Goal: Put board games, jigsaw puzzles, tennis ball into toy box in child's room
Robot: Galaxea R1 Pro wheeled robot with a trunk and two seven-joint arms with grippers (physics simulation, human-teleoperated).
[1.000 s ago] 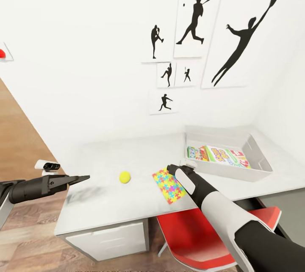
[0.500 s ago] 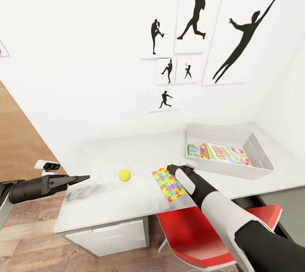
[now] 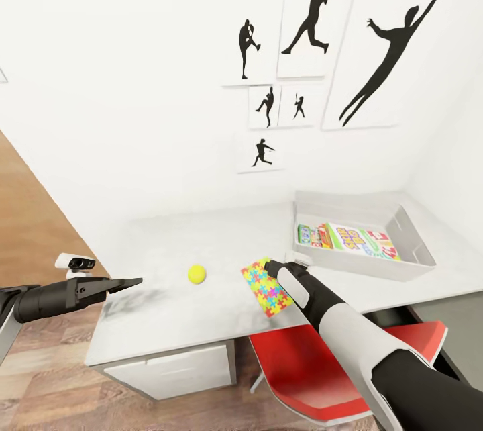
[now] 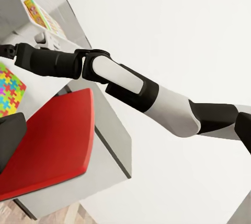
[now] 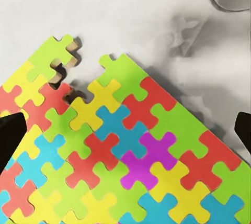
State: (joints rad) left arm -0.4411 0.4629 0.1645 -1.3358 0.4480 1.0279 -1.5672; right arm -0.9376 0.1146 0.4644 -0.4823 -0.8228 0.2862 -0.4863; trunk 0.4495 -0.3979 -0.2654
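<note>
A jigsaw puzzle of red, yellow, blue and green pieces lies flat near the front edge of the pale grey table. My right gripper hovers at its far corner, open. In the right wrist view the puzzle spreads beneath the gripper, with one dark fingertip at each side. The tennis ball rests on the table left of the puzzle. The grey toy box stands at the right with printed board games inside. My left gripper hangs off the table's left end, open and empty.
A red chair is tucked under the table below my right arm. White drawers sit under the table's left part. The white wall with black baseball silhouettes stands right behind the table. Wooden floor lies at the left.
The whole view has shifted slightly, so the camera moved. The puzzle, ball and toy box keep their places relative to each other.
</note>
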